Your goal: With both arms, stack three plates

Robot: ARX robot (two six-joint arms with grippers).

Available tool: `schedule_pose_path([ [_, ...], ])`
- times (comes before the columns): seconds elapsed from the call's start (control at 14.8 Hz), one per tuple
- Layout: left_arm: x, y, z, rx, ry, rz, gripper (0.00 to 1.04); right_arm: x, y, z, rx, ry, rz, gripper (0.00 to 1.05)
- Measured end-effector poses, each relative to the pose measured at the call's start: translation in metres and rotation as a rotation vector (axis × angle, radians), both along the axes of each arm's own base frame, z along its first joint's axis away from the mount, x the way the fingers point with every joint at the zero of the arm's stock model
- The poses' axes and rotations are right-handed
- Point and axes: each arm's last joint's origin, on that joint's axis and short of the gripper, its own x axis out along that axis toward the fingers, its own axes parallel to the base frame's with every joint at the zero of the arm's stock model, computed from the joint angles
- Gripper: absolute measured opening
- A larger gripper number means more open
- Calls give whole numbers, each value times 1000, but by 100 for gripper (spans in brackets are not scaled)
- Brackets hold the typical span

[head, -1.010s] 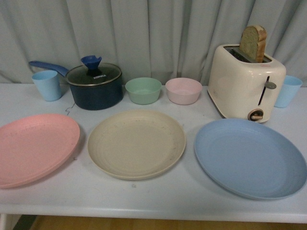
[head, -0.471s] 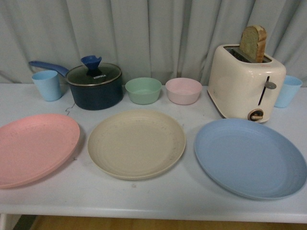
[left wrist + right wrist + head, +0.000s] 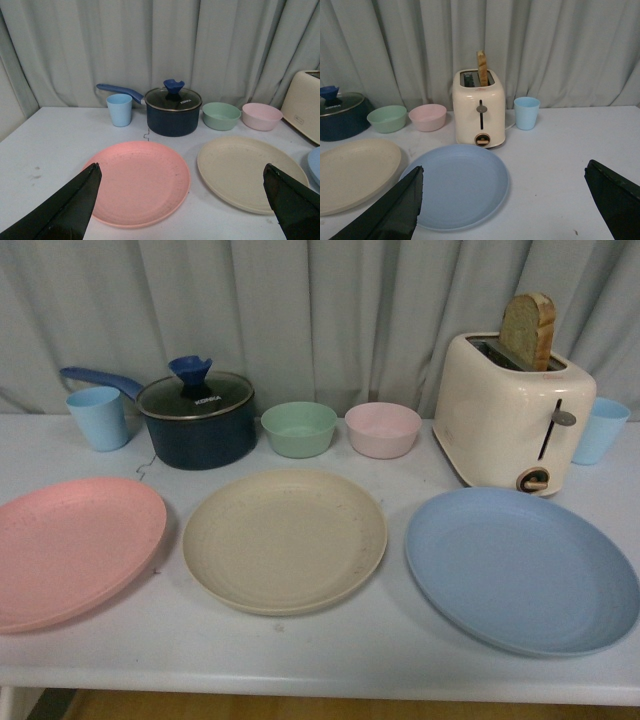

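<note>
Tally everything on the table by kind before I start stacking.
Plates: 3, namely pink plate, beige plate, blue plate
Bowls: 2, namely green bowl, pink bowl
Light blue cups: 2, namely cup by the saucepan, cup by the toaster
Lidded saucepan: 1
Toaster: 1
Bread slice, in the toaster slot: 1
Total: 10

Kitchen-style tabletop set-up: a plain white table [image 3: 300, 660], backed at 12 o'clock by a pleated grey curtain [image 3: 320, 310], bears a cream two-slot toaster [image 3: 500, 420] holding a slice of brown bread [image 3: 528, 330] at 2 o'clock, a dark blue glass-lidded saucepan [image 3: 197, 435] at 10 o'clock, and a small green bowl [image 3: 298, 428] and a small pink bowl [image 3: 382, 428] between.
</note>
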Motion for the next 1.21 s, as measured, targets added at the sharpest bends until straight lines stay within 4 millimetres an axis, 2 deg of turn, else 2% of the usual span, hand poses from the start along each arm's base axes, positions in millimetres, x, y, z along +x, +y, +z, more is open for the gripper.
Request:
schedule_pose_path([
  [1.21,0,0,0,0,0,0,98,0,0,0,0,0,0,98],
])
